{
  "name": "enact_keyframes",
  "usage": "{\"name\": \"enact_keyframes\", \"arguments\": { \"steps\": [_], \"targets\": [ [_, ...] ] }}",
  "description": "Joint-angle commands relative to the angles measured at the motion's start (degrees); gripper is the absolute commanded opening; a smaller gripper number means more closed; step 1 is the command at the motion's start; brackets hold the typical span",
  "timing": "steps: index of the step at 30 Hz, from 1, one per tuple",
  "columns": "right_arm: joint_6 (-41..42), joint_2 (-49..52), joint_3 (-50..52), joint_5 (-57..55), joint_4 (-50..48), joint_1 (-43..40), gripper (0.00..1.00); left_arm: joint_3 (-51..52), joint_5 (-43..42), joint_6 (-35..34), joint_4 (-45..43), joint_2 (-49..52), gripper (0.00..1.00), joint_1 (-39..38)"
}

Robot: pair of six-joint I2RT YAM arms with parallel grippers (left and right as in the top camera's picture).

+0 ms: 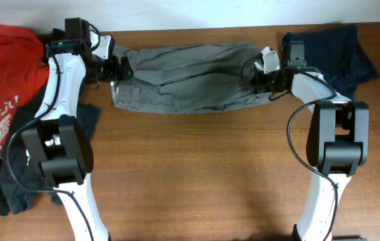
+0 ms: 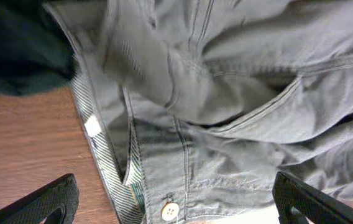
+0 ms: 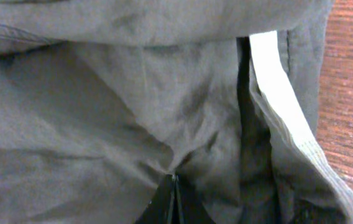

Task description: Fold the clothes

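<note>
Overhead view: the shorts (image 1: 183, 84) lie stretched in a long band across the far half of the tabletop (image 1: 197, 174), waistband toward the left arm, leg hems toward the right arm.

Left hand (image 1: 118, 68): at the waistband end. Its wrist view shows the fingers (image 2: 46, 202) set wide apart over the button (image 2: 170, 211) and striped waistband lining (image 2: 111, 162), holding nothing.

Right hand (image 1: 262, 75): at the hem end. Its wrist view shows the fingertips (image 3: 173, 202) brought together with grey cloth gathered at them; judged clamped on the shorts.

Progress: the shorts appear laid leg over leg, which would count as a first lengthwise fold, though creased and uneven. The crosswise fold, hem to waistband, is not yet done. The red tee (image 1: 13, 67), black tee (image 1: 9, 181) and navy garment (image 1: 337, 50) lie in loose heaps at the tabletop's ends, unfolded. Most of the task remains.
</note>
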State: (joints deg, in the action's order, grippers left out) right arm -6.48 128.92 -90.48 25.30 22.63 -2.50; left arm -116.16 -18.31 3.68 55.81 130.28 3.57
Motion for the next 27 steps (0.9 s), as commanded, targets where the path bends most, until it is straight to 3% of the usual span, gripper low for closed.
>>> {"name": "enact_keyframes", "arguments": {
  "steps": [1,19,27],
  "targets": [
    [-0.6,2.0,0.5,-2.1,0.7,0.2,0.04,-0.1,-2.0,1.2,0.6,2.7,0.99,0.4],
    [-0.6,2.2,0.5,-2.1,-0.5,0.2,0.04,-0.1,-0.5,0.0,-5.7,12.0,0.99,2.5],
    [-0.6,2.2,0.5,-2.1,-0.6,0.2,0.04,-0.1,-7.0,0.0,-8.6,15.0,0.99,2.3]
  ]
}}
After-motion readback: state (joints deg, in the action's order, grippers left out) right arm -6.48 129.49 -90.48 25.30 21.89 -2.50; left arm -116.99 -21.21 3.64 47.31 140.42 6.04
